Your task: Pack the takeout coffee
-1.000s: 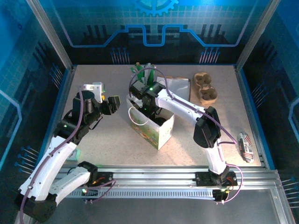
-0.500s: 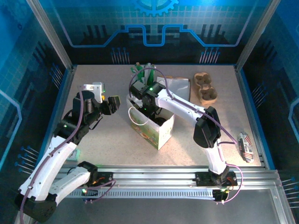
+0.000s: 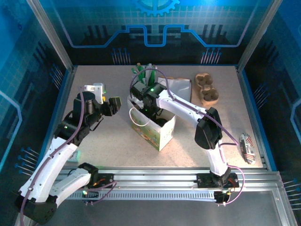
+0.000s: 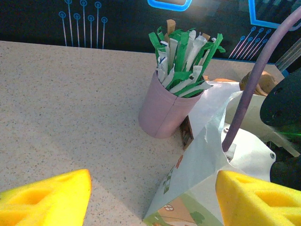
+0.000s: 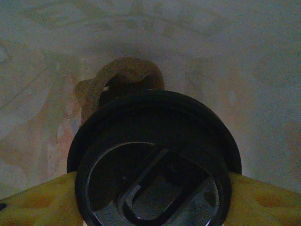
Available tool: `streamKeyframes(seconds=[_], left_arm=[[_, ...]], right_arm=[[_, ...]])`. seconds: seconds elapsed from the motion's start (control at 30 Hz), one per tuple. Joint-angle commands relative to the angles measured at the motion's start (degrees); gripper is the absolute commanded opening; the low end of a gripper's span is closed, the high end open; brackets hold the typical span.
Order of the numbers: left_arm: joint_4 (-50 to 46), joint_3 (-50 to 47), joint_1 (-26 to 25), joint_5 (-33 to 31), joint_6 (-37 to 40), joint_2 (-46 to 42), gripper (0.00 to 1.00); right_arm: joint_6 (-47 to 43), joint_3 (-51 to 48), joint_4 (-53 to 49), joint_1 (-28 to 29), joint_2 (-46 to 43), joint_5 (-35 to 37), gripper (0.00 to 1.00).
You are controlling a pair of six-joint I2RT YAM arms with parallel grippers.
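Down inside the tall white paper bag [image 3: 162, 134] at the middle of the speckled beige worktop [image 3: 103, 141] sits the takeout coffee [image 5: 153, 165]. The right wrist view looks straight onto its round black plastic lid [image 5: 141, 122]. The cup body underneath is hidden by that lid. The right fingers [image 5: 33, 207], yellow-padded, press in from both sides just below the rim and pinch the coffee between them. Past the lid, against the bag's dim inner wall, lies a brown cardboard shape [image 5: 122, 80]; what it is I cannot tell.

From above, the right arm [image 3: 188, 110] reaches in from the right and dips through the bag's open mouth. Over to the left, the left fingers [image 4: 47, 197] hover near the bag, apart from it. They are spread wide, with nothing between the yellow pads.

Just beyond the bag on its far side stands the pink paper cup [image 4: 162, 110] stuffed with green-and-white wrapped sticks, upright and close to the bag's crumpled top edge [image 4: 207, 127]. Far right, a brown moulded-pulp cup carrier [image 3: 207, 89] rests on the worktop, well apart from the bag.
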Motion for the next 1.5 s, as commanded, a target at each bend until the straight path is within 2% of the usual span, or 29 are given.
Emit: streamKeyframes(seconds=[0.0, 1.47], left_arm=[[1.35, -0.75, 0.5, -0.17, 0.33, -0.12, 0.71], [1.28, -0.76, 0.5, -0.23, 0.34, -0.21, 0.72]], right_arm=[[0.2, -1.59, -2.78, 0.33, 3.41, 1.79, 0.66], [-0.44, 0.5, -4.51, 1.04, 1.72, 4.04, 0.89]])
